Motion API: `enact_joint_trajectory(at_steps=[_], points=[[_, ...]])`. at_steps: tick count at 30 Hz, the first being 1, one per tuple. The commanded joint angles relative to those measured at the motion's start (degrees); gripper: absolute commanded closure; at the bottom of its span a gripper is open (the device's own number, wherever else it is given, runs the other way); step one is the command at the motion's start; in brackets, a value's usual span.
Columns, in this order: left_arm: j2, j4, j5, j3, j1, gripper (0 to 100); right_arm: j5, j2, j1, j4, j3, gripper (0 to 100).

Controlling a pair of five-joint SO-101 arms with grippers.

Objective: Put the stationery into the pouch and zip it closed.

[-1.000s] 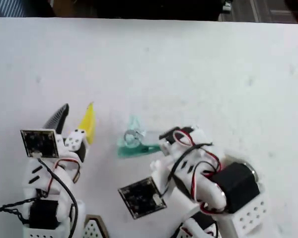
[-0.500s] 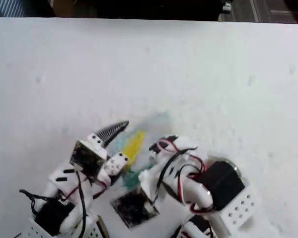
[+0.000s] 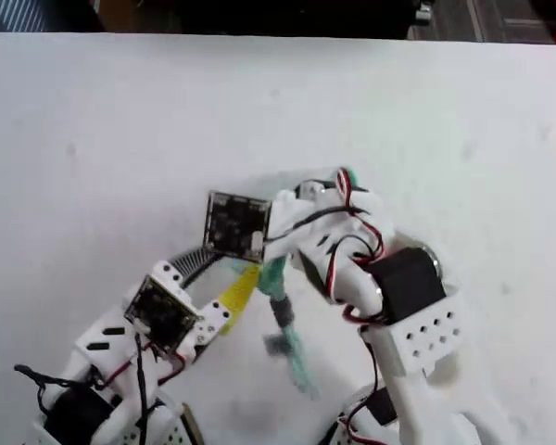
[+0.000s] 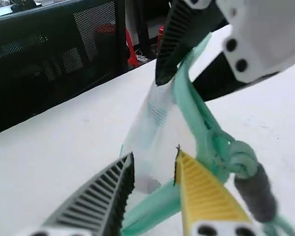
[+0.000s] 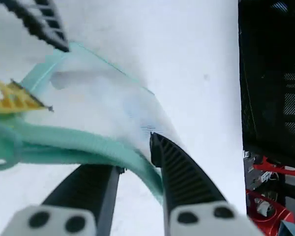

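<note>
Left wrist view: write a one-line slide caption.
Right gripper holds the pouch by its green edge; left gripper, open, straddles its clear side.

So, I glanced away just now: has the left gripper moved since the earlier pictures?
Yes. The left gripper has swung to its right; its jaws now straddle the pouch.

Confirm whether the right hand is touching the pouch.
Touching. The right wrist view shows the green zip edge of the pouch running between the two fingers of the right hand, against both.
</note>
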Motion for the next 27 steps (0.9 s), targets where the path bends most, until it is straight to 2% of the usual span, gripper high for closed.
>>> enact_joint_trajectory(at_steps=[1, 6, 9, 15, 19, 22, 24, 27], points=[[0.2, 1.2, -2.3, -1.0, -1.2, 84, -4.5, 0.1, 0.0, -3.9, -2.5, 98.1], [0.2, 1.0, -2.0, -1.1, -9.5, 84, -5.6, 0.1, 0.4, -5.5, -2.5, 98.1], [0.2, 0.9, -2.0, -1.1, -11.9, 83, -6.9, 0.2, -0.1, -5.6, -2.4, 98.1], [0.2, 0.8, -2.0, -1.2, -12.4, 83, -14.1, 0.0, 0.0, -6.4, -1.2, 98.1], [0.2, 0.8, -1.4, -2.8, -14.0, 84, -16.0, 0.1, -2.1, -6.4, 3.4, 98.1], [0.2, 1.1, 5.4, -4.8, -15.4, 83, -16.0, 0.0, -5.8, -7.3, 7.9, 98.1], [0.2, 1.0, 9.1, -4.6, -14.3, 83, -16.4, -0.4, -7.6, -9.7, 10.1, 98.1], [0.2, 0.7, 7.9, -2.3, -10.2, 83, -16.5, -0.1, -9.2, -11.4, 10.5, 98.1]])
